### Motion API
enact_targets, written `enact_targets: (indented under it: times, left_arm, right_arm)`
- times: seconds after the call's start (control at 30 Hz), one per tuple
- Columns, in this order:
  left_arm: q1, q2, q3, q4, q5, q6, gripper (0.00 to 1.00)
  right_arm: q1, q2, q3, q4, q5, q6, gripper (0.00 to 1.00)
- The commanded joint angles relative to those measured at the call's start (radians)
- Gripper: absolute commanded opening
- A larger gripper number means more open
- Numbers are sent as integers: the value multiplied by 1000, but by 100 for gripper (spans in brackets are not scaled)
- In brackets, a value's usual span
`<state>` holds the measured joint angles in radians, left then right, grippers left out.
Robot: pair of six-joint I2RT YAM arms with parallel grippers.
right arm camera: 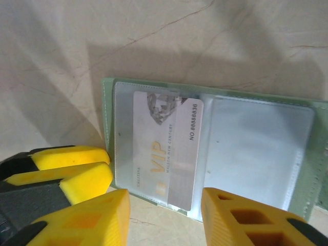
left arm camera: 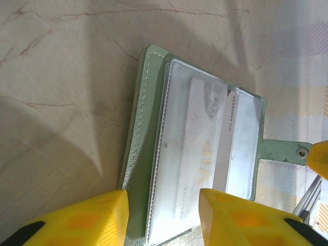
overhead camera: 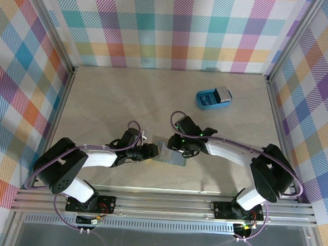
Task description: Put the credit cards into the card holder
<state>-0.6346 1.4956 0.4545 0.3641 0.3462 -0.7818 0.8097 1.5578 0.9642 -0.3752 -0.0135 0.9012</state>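
Table (overhead camera: 99, 96): card holder (overhead camera: 170, 158) lies open & flat near middle of near edge, btwn both arms. Over one end, left gripper (left arm camera: 164, 218) is spread; can't tell if it presses down. Over the other, right gripper (right arm camera: 165, 218) is spread, holding nothing, straddling grey-white card (right arm camera: 166, 148). Card sits in the clear pocket, one end prob. sticking out slightly. Best approach: left steadies holder w/o lifting; right nudges card straight along pocket, low & slow, so nothing buckles.

Beige veined tabletop (overhead camera: 110, 97), pastel plaid walls (overhead camera: 175, 29), aluminium rail (overhead camera: 164, 204) along near edge.
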Motion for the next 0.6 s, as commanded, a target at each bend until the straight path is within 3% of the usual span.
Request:
enact_targets:
  times: [0.0, 0.23, 0.57]
  left_arm:
    - [-23, 18, -29, 12, -4, -11, 41]
    - [-25, 9, -40, 12, -7, -11, 40]
    - [-25, 12, -47, 22, -4, -10, 40]
  right_arm:
    - [9, 56, 55, -87, 5, -21, 38]
    - [9, 165, 123, -106, -34, -28, 31]
    - [9, 235, 153, -97, -47, -44, 35]
